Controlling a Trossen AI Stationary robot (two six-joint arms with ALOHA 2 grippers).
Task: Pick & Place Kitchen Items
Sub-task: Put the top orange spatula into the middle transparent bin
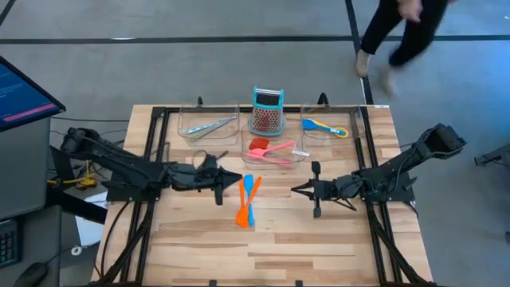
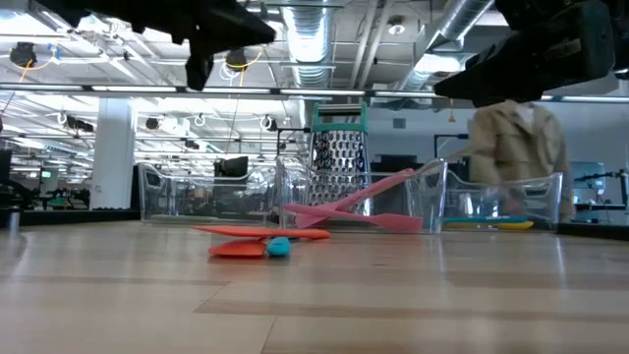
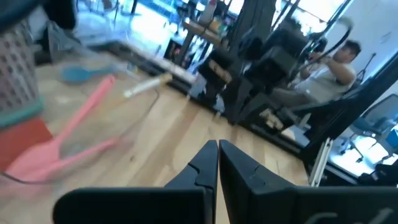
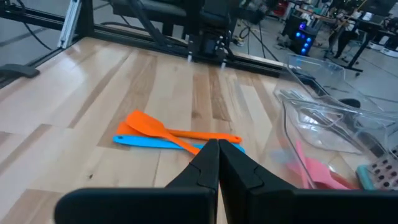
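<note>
Two orange utensils (image 1: pixel 244 209) and a blue one (image 4: pixel 142 142) lie crossed on the wooden table between my grippers. My left gripper (image 1: pixel 237 182) hovers shut just left of them, and my right gripper (image 1: pixel 296 190) hovers shut to their right, pointing at them (image 4: pixel 218 144). Both are above the table and hold nothing. Pink and red utensils (image 1: pixel 271 149) rest in the middle clear tray, with one pink handle leaning up over its rim (image 2: pixel 378 189). Silvery tongs (image 1: pixel 212 127) lie in the left tray. A blue and yellow spoon (image 1: pixel 325 127) lies in the right tray.
A teal-topped metal grater (image 1: pixel 268 112) stands upright behind the middle tray (image 1: pixel 296 159). A dark frame runs along the table's sides (image 1: pixel 151 151). A monitor (image 1: pixel 20 92) stands off the left edge. A person (image 1: pixel 398 32) walks past the far side. Bare wood lies toward the near edge.
</note>
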